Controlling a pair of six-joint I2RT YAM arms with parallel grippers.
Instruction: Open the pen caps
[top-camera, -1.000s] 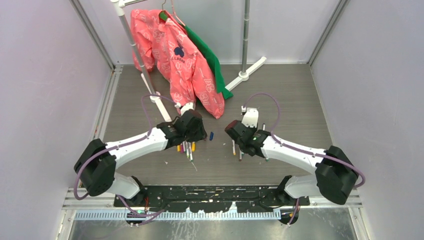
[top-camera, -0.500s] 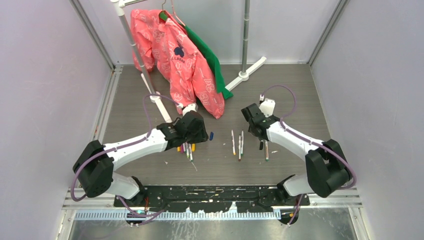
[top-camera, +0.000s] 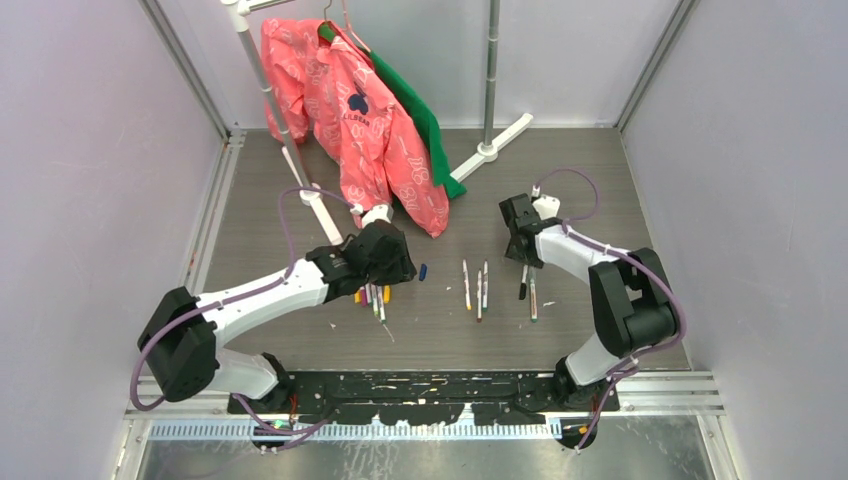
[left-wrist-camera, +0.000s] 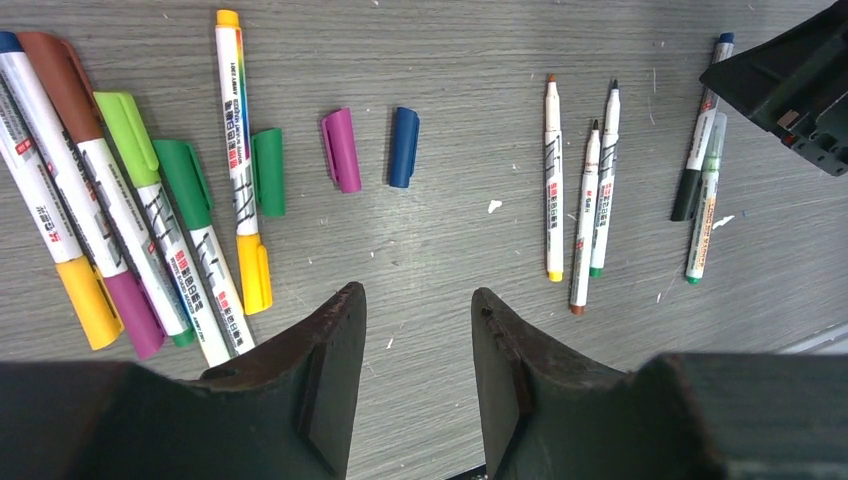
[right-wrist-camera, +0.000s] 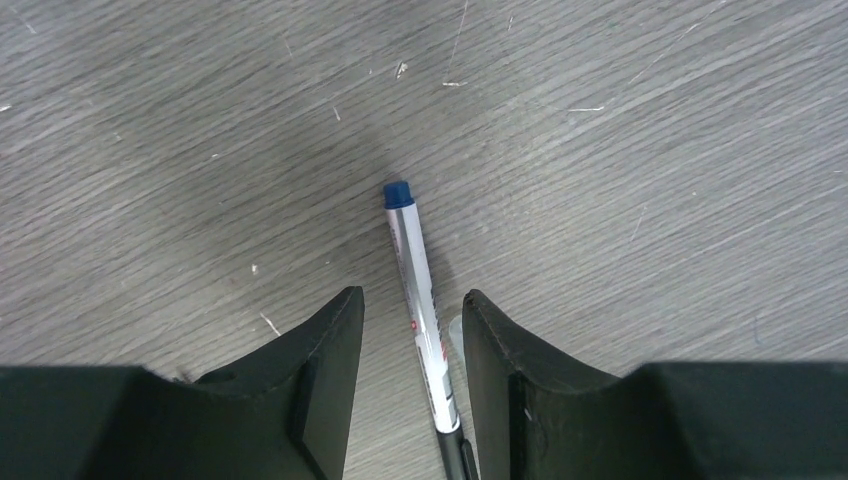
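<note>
The right tool (top-camera: 524, 256) has swung rightward, uncovering the middle pens (top-camera: 476, 287).

Purple cap (left-wrist-camera: 341, 150) and blue cap (left-wrist-camera: 403, 147) lie on grey wood-grain table (left-wrist-camera: 450, 60).

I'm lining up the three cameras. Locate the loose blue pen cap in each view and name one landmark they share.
Top external: the blue cap lies mid-table, just right of the pen cluster.
Left wrist: the blue cap sits upper middle, immediately right of the purple cap.
Right wrist: not in it.
Shared landmark: the black-capped pen with a blue end, visible in all three views.
</note>
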